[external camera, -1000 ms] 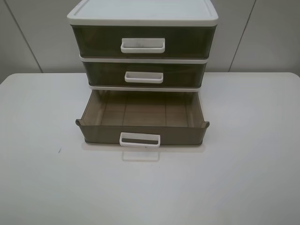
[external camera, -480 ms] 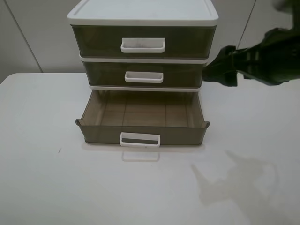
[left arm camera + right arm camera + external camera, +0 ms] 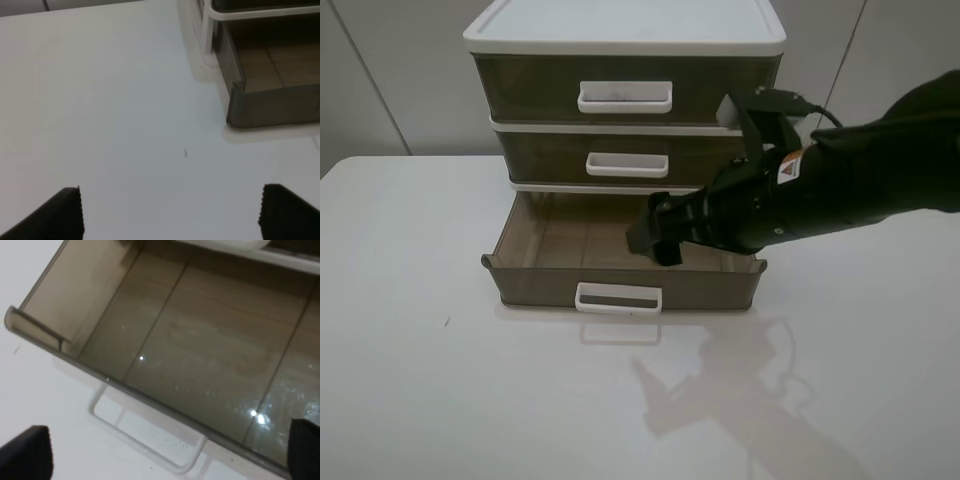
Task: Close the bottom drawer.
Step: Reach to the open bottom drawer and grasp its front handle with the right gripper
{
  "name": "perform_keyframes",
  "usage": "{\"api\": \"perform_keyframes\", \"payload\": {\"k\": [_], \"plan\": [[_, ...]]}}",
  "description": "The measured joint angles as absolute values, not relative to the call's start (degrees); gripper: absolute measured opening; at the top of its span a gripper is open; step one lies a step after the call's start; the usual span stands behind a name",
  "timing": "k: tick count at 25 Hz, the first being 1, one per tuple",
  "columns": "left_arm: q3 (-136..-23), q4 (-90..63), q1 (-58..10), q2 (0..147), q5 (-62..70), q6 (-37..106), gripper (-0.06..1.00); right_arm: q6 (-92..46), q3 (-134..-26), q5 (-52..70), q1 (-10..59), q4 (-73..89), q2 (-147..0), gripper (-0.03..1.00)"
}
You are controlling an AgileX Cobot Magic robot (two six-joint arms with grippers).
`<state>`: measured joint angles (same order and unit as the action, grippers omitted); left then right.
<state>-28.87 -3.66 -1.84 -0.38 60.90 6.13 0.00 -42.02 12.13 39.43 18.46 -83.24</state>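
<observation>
The bottom drawer [image 3: 575, 248], of translucent smoky-brown plastic, is drawn well out from the lowest tier of the white-framed unit [image 3: 620, 40] and is kept level. A white rectangular loop handle [image 3: 618, 299] is set centrally on its front wall.

- Bright, even light from above fills every view; the glossy white surface [image 3: 420, 400] looks almost washed out in the left wrist view.
- The black right arm [image 3: 840, 190] throws a soft grey shadow on the surface in front of the shallow translucent smoky-brown plastic bottom drawer [image 3: 620, 285].
- Small white glare specks dot the drawer's floor in the right wrist view.
- That view is soft; the black fingertips [image 3: 27, 452] of the right pincer [image 3: 165, 450] are blurred.
</observation>
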Motion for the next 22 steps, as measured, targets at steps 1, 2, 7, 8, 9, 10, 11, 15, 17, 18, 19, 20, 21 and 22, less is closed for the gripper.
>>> {"api": "perform_keyframes", "payload": {"k": [1,2,7,8,9,10,11,15,17,18,19,20,21,22], "plan": [[-28.87,-3.66,-1.84,-0.38,60.90,6.13,0.72,0.00,-42.02,12.02,41.05,18.98,-84.41,0.82],[-28.87,-3.66,-1.84,-0.38,60.90,6.13,0.72,0.00,-42.02,11.85,41.91,19.14,-85.03,0.82],[-28.87,-3.66,-1.84,-0.38,60.90,6.13,0.72,0.00,-42.02,8.92,46.01,18.39,-88.04,0.82],[-28.87,-3.66,-1.84,-0.38,60.90,6.13,0.72,0.00,-42.02,8.07,46.73,18.12,-88.56,0.82],[-28.87,-3.66,-1.84,-0.38,60.90,6.13,0.72,0.00,-42.02,7.60,47.62,18.04,-88.95,0.82],[-28.87,-3.66,-1.84,-0.38,60.90,6.13,0.72,0.00,-41.97,6.81,48.46,17.99,-89.23,0.82],[-28.87,-3.66,-1.84,-0.38,60.90,6.13,0.72,0.00,-41.70,5.55,49.20,17.97,-89.47,0.82],[-28.87,-3.66,-1.84,-0.38,60.90,6.13,0.72,0.00,-38.44,-1.50,50.28,19.36,-89.67,0.77],[-28.87,-3.66,-1.84,-0.38,60.90,6.13,0.72,0.00,-36.53,-5.98,50.28,21.67,-89.92,0.71],[-28.87,-3.66,-1.84,-0.38,60.90,6.13,0.72,0.00,-35.91,-7.60,50.28,22.92,-89.98,0.68],[-28.87,-3.66,-1.84,-0.38,60.90,6.13,0.72,0.00,-35.31,-9.06,50.28,24.29,-90.05,0.65],[-28.87,-3.66,-1.84,-0.38,60.90,6.13,0.72,0.00,-34.95,-9.82,50.42,25.28,-90.05,0.62],[-28.87,-3.66,-1.84,-0.38,60.90,6.13,0.72,0.00,-34.69,-10.48,50.58,26.03,-90.05,0.58],[-28.87,-3.66,-1.84,-0.38,60.90,6.13,0.72,0.00,-34.49,-10.92,50.80,26.30,-90.05,0.54]]}}
